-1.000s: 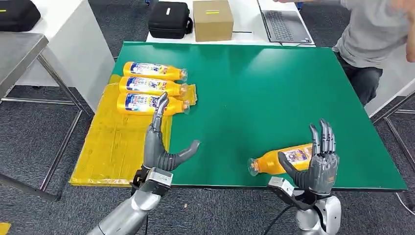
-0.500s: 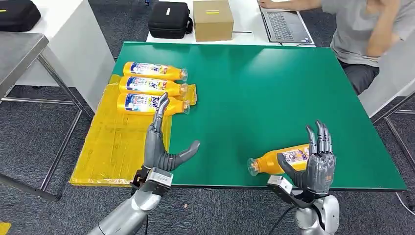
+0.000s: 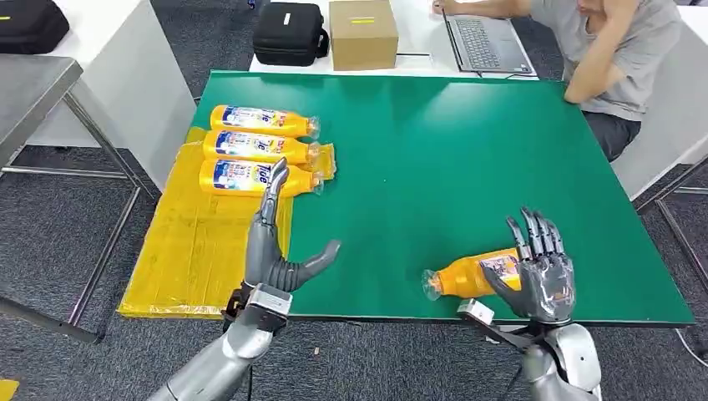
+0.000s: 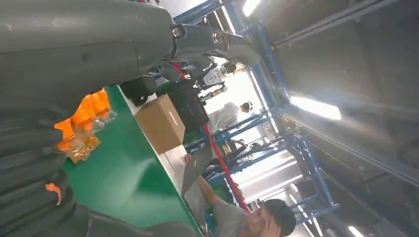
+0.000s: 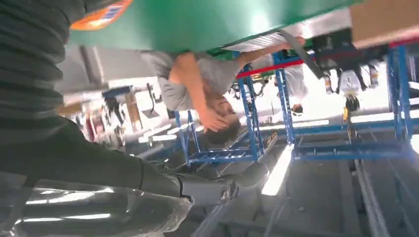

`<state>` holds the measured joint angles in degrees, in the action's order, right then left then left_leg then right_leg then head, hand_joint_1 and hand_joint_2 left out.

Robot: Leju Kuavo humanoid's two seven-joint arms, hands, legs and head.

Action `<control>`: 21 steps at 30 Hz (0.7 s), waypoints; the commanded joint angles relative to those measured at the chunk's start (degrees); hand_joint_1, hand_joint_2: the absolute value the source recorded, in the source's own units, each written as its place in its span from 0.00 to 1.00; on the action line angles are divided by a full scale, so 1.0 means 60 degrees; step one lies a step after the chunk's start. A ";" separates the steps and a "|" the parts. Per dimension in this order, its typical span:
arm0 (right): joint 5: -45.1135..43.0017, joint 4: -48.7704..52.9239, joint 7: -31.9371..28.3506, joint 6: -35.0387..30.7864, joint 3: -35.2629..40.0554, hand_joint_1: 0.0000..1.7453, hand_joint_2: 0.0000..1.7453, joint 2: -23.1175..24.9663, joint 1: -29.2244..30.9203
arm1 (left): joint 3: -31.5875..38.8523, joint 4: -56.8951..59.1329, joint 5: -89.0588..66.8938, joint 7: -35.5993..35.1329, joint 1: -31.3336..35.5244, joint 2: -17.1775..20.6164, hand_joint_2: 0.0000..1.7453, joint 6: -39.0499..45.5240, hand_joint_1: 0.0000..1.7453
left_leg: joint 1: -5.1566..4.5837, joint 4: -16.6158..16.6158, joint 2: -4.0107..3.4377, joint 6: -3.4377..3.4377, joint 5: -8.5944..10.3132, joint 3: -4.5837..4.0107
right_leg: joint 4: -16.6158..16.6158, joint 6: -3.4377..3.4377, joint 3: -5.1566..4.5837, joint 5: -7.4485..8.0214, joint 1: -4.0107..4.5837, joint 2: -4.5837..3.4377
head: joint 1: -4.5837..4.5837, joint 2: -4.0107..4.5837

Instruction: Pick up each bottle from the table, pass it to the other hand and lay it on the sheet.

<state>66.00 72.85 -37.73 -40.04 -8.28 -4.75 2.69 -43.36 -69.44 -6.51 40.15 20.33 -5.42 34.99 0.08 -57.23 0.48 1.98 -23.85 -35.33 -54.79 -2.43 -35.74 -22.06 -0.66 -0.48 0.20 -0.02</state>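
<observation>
The robot's right hand (image 3: 541, 271), fingers spread and holding nothing, sits just in front of an orange bottle (image 3: 467, 276) lying near the green table's (image 3: 451, 150) near right edge. The left hand (image 3: 274, 242) waits open, fingers upright, beside the yellow sheet (image 3: 196, 251), where three bottles (image 3: 259, 149) already lie. The pickup appears to be starting; next, the open hand must turn and come down to the bottle.
</observation>
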 commanded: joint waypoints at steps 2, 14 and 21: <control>0.0031 0.1089 0.1938 0.1823 0.0649 0.00 1.00 -0.1841 -0.1152 | -0.0082 0.0221 0.0093 -0.0025 0.0192 0.0261 1.00 -0.0469 0.00 | -0.0006 0.0004 0.0035 -0.0007 -0.0010 0.0028 | -0.0004 0.0007 0.0035 -0.0026 -0.0004 0.0044 | 0.0000 0.0004; -0.0305 0.2033 0.2425 0.3473 0.1072 0.00 1.00 -0.2678 -0.1424 | 0.0045 0.0261 0.0027 -0.0025 0.0201 0.0169 1.00 -0.0674 0.00 | -0.0010 -0.0003 -0.0002 -0.0010 -0.0027 0.0041 | -0.0008 0.0014 0.0041 -0.0025 -0.0008 0.0016 | 0.0000 0.0000; -0.0545 0.1780 0.2388 0.4321 0.1318 0.00 1.00 -0.2838 -0.1038 | 0.0106 0.0447 -0.0048 -0.0025 0.0133 -0.0038 1.00 -0.0758 0.00 | -0.0008 0.0003 -0.0010 -0.0007 -0.0026 0.0047 | 0.0001 0.0011 0.0046 -0.0022 -0.0007 0.0007 | 0.0000 0.0000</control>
<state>63.47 84.74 -23.45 -17.64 -3.80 -20.15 -6.11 -43.21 -69.53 -6.54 40.15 20.25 -5.03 31.19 0.04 -57.23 0.55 2.02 -23.85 -35.37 -54.78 -2.44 -35.74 -22.05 -0.71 -0.36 0.20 -0.02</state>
